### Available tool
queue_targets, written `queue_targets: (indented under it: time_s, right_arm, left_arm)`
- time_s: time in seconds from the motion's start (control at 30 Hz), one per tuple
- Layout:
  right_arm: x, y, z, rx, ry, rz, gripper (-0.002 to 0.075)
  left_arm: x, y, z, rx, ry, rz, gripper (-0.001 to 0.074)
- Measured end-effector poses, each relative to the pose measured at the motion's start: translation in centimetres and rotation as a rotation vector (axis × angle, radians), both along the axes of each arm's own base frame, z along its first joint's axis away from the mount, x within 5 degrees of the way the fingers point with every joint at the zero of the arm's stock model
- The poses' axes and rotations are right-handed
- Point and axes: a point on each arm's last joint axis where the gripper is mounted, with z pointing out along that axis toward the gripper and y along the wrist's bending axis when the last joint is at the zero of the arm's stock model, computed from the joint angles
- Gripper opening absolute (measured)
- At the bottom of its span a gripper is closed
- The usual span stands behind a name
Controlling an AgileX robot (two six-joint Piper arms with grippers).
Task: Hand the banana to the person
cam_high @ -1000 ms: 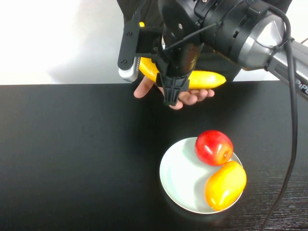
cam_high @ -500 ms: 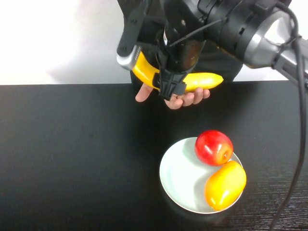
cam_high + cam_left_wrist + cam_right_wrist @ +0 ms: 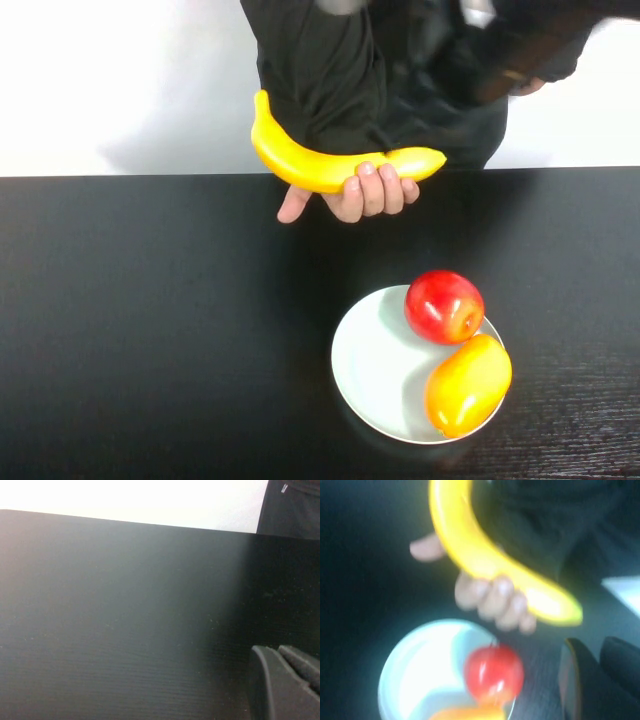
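Observation:
The banana (image 3: 320,165) is long, curved and bright yellow. The person (image 3: 330,70), in a dark sweatshirt, holds it in a bare hand (image 3: 365,195) above the table's far edge. In the right wrist view the banana (image 3: 470,545) lies across the person's fingers (image 3: 490,595). My right gripper (image 3: 592,647) is nearly shut and empty, clear of the banana and raised; its arm shows only as a dark blur (image 3: 530,45) at the top right of the high view. My left gripper (image 3: 272,650) is shut and empty over bare black table, out of the high view.
A white plate (image 3: 365,370) at the front right of the black table (image 3: 150,320) holds a red apple (image 3: 443,306) and an orange-yellow mango (image 3: 467,385). The plate (image 3: 415,665) and apple (image 3: 494,672) also show in the right wrist view.
My right gripper has let go of the banana and pulled up and away to the right. The person's hand has closed around the banana and holds it alone.

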Motion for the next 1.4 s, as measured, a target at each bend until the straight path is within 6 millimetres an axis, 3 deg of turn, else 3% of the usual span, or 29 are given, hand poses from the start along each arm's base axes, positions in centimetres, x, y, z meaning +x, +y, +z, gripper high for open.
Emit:
queue_targets:
  time_s: [0.07, 0.27, 0.53, 0.67, 0.8, 1.1, 1.27, 1.4]
  right_arm:
    - [-1.9, -1.7, 0.1, 0.030, 0.018, -0.036, 0.0028]
    - [-6.4, -5.8, -2.1, 0.058, 0.110, -0.120, 0.0015]
    - [-9.4, -9.2, -3.2, 0.084, 0.105, -0.199, -0.0008]
    - [-11.0, -10.9, -4.7, 0.075, 0.081, -0.191, -0.0008]
    - [-11.8, -13.0, -7.6, 0.161, -0.042, -0.157, -0.0010]
    - [-16.7, -19.9, -18.2, 0.436, -0.384, -0.344, -0.0011]
    - [-18.9, -21.3, -22.7, 0.470, -0.561, -0.445, -0.0011]
    - [-20.0, -21.6, -24.4, 0.479, -0.639, -0.465, -0.0011]
  left_arm:
    - [0.0, 0.0, 0.0, 0.000, 0.000, 0.000, -0.0004]
    - [0.0, 0.0, 0.0, 0.000, 0.000, 0.000, -0.0004]
    - [0.0, 0.0, 0.0, 0.000, 0.000, 0.000, -0.0004]
    - [0.0, 0.0, 0.0, 0.000, 0.000, 0.000, -0.0004]
    - [0.0, 0.0, 0.0, 0.000, 0.000, 0.000, -0.0004]
    - [0.0, 0.0, 0.0, 0.000, 0.000, 0.000, -0.0004]
    - [0.0, 0.0, 0.0, 0.000, 0.000, 0.000, -0.0004]
    - [0.0, 0.0, 0.0, 0.000, 0.000, 0.000, -0.0004]
